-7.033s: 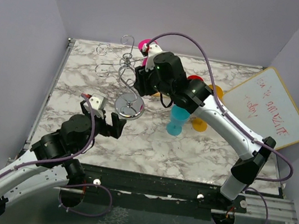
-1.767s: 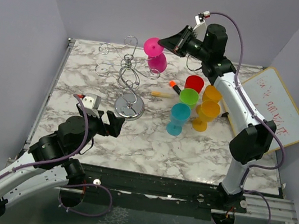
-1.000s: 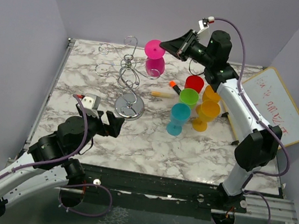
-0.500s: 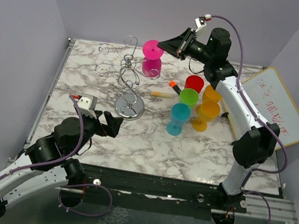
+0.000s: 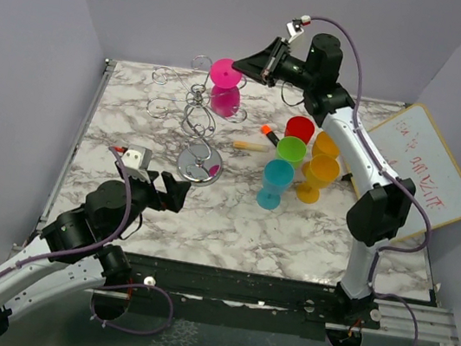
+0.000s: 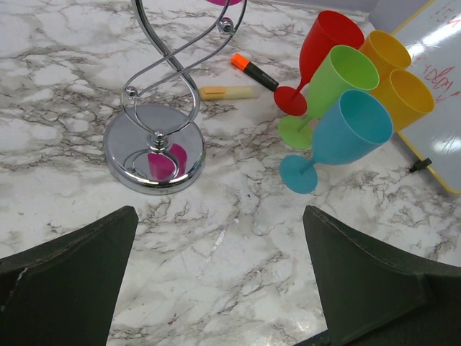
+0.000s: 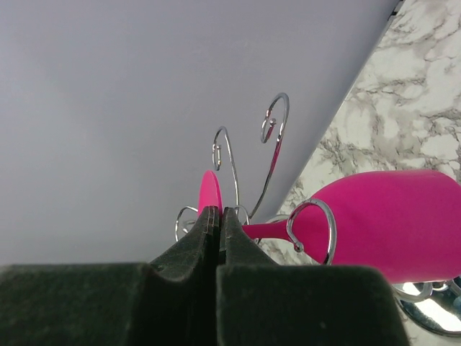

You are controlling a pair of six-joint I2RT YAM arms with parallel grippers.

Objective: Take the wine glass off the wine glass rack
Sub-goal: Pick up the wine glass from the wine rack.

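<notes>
- The wine glass (image 5: 226, 98) is magenta and opaque. It is hanging tilted with its round foot uppermost and its bowl below, close against the top of the rack.
- The wine glass rack (image 5: 199, 165) is shiny chrome wire. It is standing upright on its round mirror base, which is reflecting some pink, and its curled arms are spreading above the twisted stem.

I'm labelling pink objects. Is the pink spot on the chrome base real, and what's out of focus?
Left wrist view: that spot on the wine glass rack is a reflection of the wine glass, and the left gripper looks soft-edged. Right wrist view: the right gripper is blurred, the glass sharper. Top external view: even light.
</notes>
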